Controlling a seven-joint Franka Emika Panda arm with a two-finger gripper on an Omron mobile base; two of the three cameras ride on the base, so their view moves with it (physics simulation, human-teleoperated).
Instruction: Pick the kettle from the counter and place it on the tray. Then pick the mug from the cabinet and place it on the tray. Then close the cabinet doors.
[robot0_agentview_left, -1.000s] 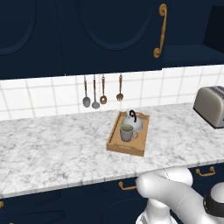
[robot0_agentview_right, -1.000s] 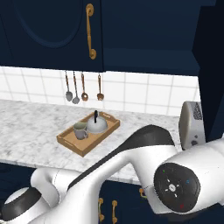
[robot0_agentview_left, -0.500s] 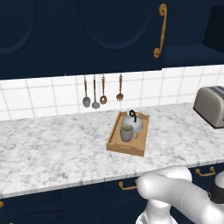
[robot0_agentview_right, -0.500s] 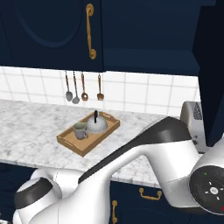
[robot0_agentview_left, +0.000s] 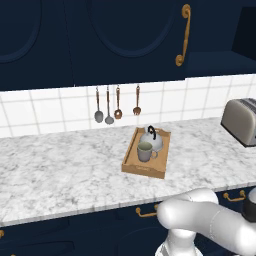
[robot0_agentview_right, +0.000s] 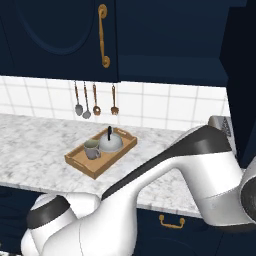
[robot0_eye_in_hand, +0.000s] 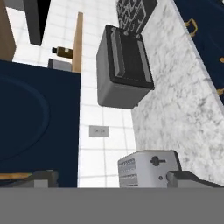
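My tool (robot0_eye_in_hand: 111, 179) has its fingertips wide apart, holding nothing, facing the toaster (robot0_eye_in_hand: 148, 168); kettle (robot0_agentview_left: 151, 139) and mug (robot0_agentview_left: 145, 151) sit in the tray (robot0_agentview_left: 131, 167) on the table (robot0_agentview_left: 60, 170).

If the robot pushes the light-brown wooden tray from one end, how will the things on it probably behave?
The light-brown wooden tray looks rigid, so it would probably slide flat over the white-and-grey marbled counter. The squat silver-grey kettle has a wide base and seems unlikely to tip. The small grey mug stands upright close beside it; it may shift, but the low raised sides should keep it in.
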